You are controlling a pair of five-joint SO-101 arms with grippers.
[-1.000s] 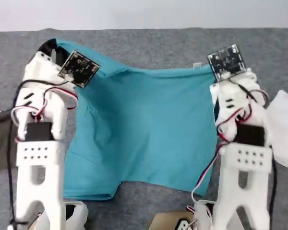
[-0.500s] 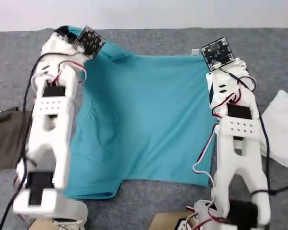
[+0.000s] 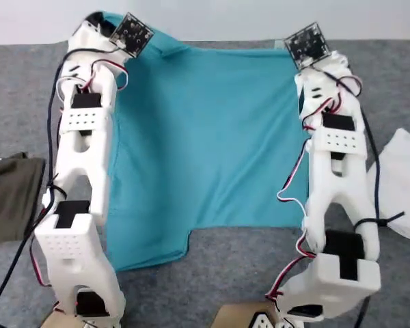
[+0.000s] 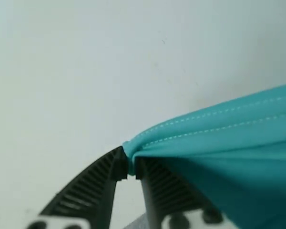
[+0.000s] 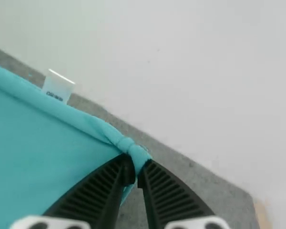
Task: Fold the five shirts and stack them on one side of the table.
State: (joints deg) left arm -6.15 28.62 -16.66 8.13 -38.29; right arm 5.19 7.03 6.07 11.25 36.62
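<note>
Clamped on the teal shirt [image 3: 205, 137] with left hand [image 4: 127, 168] and right hand [image 5: 132, 172]. Pulled farther across the desk [image 3: 246, 273], now flat between the hands. Ready for folding, probably.

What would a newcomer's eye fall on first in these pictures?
First, the teal shirt, spread wide over the middle of the grey table. The left claw and the right claw each pinch one far corner of it. A dark garment lies at the table's left edge and a white cloth at its right edge.
</note>
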